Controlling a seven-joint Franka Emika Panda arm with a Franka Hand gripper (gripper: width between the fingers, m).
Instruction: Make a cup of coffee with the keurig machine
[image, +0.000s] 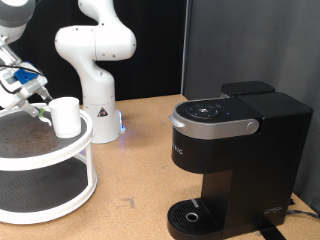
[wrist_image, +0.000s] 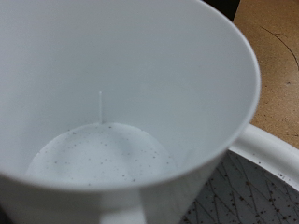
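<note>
The white cup (image: 66, 116) stands on the top tier of a round white two-tier stand (image: 60, 160), at that tier's edge towards the exterior view's right. My gripper (image: 38, 100) is at the exterior view's upper left, right beside the cup and at its rim height. In the wrist view the cup's inside (wrist_image: 112, 103) fills the frame from very close; its bottom is empty and speckled, and my fingers do not show. The black keurig machine (image: 235, 150) stands at the exterior view's right with its grey lid handle (image: 212, 127) down and its round drip base (image: 190, 215) bare.
The white robot arm base (image: 97, 95) stands behind the stand on the wooden table (image: 140, 170). The stand's white rim (wrist_image: 271, 154) and dark patterned top (wrist_image: 243, 191) show beside the cup. A black curtain hangs at the back. A cable lies by the machine (image: 290, 215).
</note>
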